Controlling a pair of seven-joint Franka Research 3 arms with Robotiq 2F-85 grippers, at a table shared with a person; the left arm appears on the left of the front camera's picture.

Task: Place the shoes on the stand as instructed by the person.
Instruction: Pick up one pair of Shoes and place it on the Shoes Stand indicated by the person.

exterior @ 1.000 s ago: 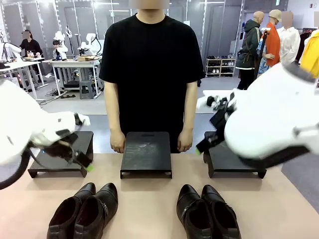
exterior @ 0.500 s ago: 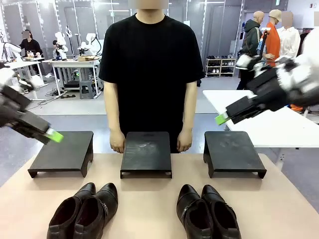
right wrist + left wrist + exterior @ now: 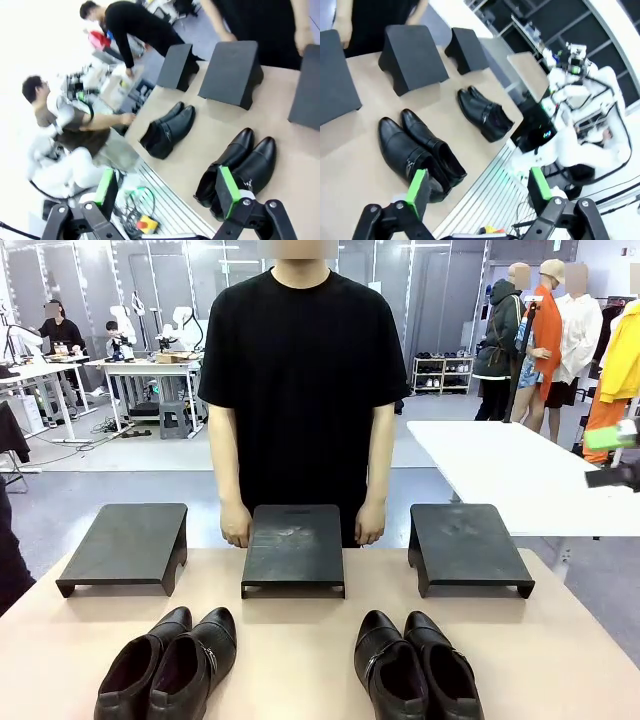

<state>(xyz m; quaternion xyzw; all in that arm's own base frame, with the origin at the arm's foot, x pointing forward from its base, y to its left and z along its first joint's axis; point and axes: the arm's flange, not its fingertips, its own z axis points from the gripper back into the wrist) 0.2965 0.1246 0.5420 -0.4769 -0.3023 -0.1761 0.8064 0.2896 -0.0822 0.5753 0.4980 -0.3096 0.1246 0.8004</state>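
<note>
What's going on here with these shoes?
Nothing is being handled. The left pair of black shoes and the right pair sit on the table's near side; none is on the three black stands yet. The person stands behind the middle stand, arms down, not pointing. The robot's left hand and right hand are both open and empty, away from the shoes.

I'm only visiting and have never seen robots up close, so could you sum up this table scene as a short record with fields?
Shoes: two pairs of glossy black leather ankle shoes, left pair and right pair, on the beige tabletop
Stands: three low black platform stands behind them
Person: person in black T-shirt, hands beside the middle one
Grippers: left gripper and right gripper open, holding nothing
</note>
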